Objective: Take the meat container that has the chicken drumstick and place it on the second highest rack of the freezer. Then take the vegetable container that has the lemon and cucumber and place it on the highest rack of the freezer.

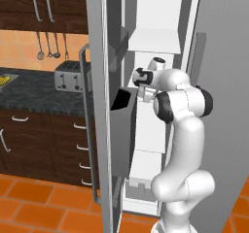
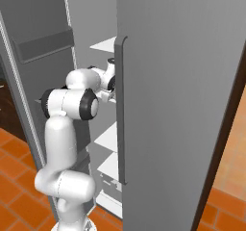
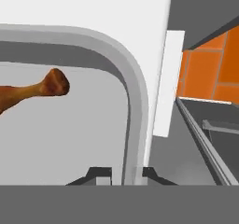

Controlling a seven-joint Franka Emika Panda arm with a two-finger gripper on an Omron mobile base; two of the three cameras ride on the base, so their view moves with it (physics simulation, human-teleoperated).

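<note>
In the hand view the grey meat container (image 3: 135,92) has its rounded corner rim running down between my fingertips. The chicken drumstick (image 3: 32,90) lies inside it at the left, orange-brown. My gripper (image 3: 127,172) is shut on that rim. A white freezer surface (image 3: 93,3) lies beyond the container. From the base views my hand (image 1: 142,77) reaches into the freezer compartment, below a flat white rack (image 1: 153,35) that also shows from the right (image 2: 106,44). I cannot tell whether the container rests on a rack. The vegetable container, lemon and cucumber are out of view.
The open freezer door (image 1: 99,106) with grey bins (image 1: 121,125) stands close on the arm's left. The closed grey door (image 2: 182,105) walls the right side. A dark counter (image 1: 34,89) with a toaster (image 1: 68,75) lies further left. The floor has orange tiles (image 1: 39,208).
</note>
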